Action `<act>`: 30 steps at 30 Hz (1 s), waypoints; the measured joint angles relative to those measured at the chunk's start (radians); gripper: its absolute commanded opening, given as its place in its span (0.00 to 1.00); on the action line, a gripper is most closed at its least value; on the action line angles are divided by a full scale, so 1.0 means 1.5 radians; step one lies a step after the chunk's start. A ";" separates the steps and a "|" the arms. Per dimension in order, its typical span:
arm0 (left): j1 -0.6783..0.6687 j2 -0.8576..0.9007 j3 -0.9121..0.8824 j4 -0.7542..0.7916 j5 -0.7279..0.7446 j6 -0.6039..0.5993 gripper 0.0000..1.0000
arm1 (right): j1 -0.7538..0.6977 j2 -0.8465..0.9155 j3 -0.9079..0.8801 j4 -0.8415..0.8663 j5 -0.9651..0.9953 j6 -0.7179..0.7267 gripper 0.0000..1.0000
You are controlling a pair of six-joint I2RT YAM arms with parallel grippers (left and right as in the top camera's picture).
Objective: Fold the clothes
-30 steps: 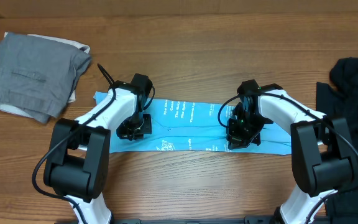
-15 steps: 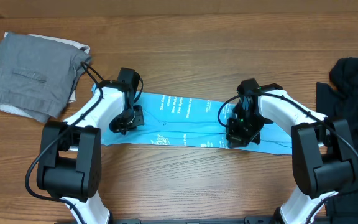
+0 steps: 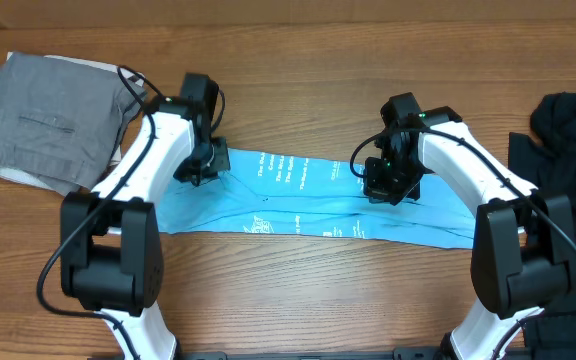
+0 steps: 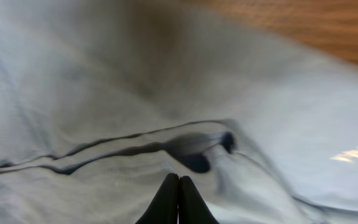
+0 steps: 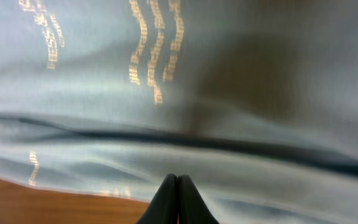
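Note:
The light blue T-shirt (image 3: 298, 205) lies on the wooden table as a long folded strip, small white text facing up. My left gripper (image 3: 196, 172) is shut, with its tips raised above the strip's left end. My right gripper (image 3: 383, 185) is shut and hovers above the strip right of the middle. In the left wrist view the closed fingertips (image 4: 179, 180) are above wrinkled pale cloth (image 4: 104, 93) with a dark fold line. In the right wrist view the closed fingertips (image 5: 177, 180) hover over the cloth (image 5: 229, 124) close to its edge. I see no cloth between either pair of fingers.
A folded grey garment (image 3: 53, 120) lies at the back left, close to my left arm. A pile of dark clothes (image 3: 568, 130) sits at the right edge. Bare wood (image 5: 42, 199) shows beside the shirt's edge.
Both grippers have moved away from the near edge towards the far edge of the strip, the left one also leftward. The strip now looks flatter and wider.

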State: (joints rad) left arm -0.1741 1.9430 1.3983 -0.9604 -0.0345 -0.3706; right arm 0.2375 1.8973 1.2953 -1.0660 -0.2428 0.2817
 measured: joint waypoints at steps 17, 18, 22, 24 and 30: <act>0.016 0.029 -0.069 0.172 -0.040 0.000 0.04 | -0.001 -0.003 -0.112 0.257 0.002 0.004 0.08; 0.018 0.029 -0.070 0.180 -0.040 0.000 0.04 | -0.001 -0.003 -0.112 0.262 0.003 0.004 0.09; 0.044 0.041 -0.067 0.221 -0.039 0.000 0.04 | 0.003 -0.003 -0.112 0.269 0.010 0.004 0.14; 0.054 0.048 -0.064 0.233 -0.036 0.000 0.04 | 0.004 -0.003 -0.112 0.271 0.011 0.004 0.19; 0.083 0.063 -0.046 0.271 -0.008 0.028 0.07 | 0.005 -0.003 -0.112 0.307 0.016 0.005 0.26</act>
State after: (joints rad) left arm -0.0494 2.0369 1.3289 -0.5533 -0.0463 -0.3286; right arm 0.2455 1.8935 1.1271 -0.6056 -0.2195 0.2886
